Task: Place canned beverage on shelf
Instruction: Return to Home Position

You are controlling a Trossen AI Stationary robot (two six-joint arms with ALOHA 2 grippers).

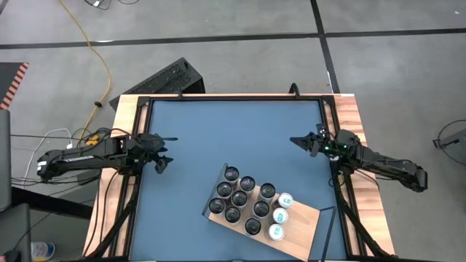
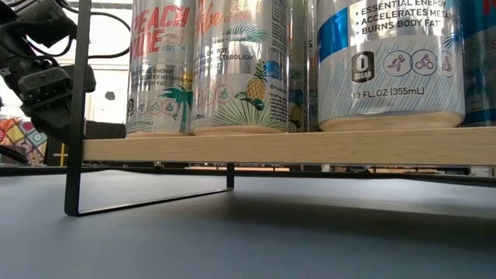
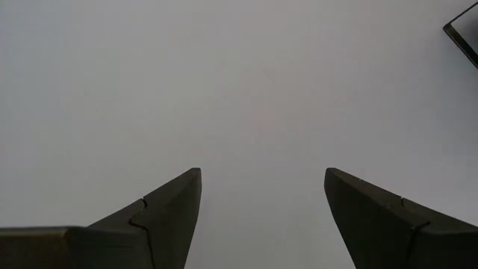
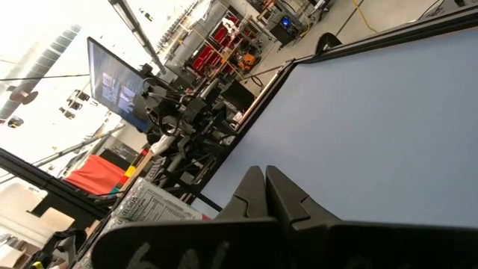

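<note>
The shelf (image 1: 301, 224), a light-wood board, stands slantwise on the blue table near its front edge, raised on thin black legs (image 2: 73, 155). Several cans (image 1: 241, 198) stand upright on it, most with dark tops and three with white tops (image 1: 280, 216). In the low view their bottoms rest on the board (image 2: 287, 146). My left gripper (image 1: 162, 161) hovers open at the table's left edge with nothing between its fingers (image 3: 173, 213). My right gripper (image 1: 297, 141) is shut and empty at the right edge, pointing level across the table.
Wooden strips (image 1: 124, 116) and black rails frame the blue table (image 1: 233, 138). Bare blue surface lies between the two grippers and behind the shelf. A dark case (image 1: 164, 78) and cables lie on the floor beyond the far edge.
</note>
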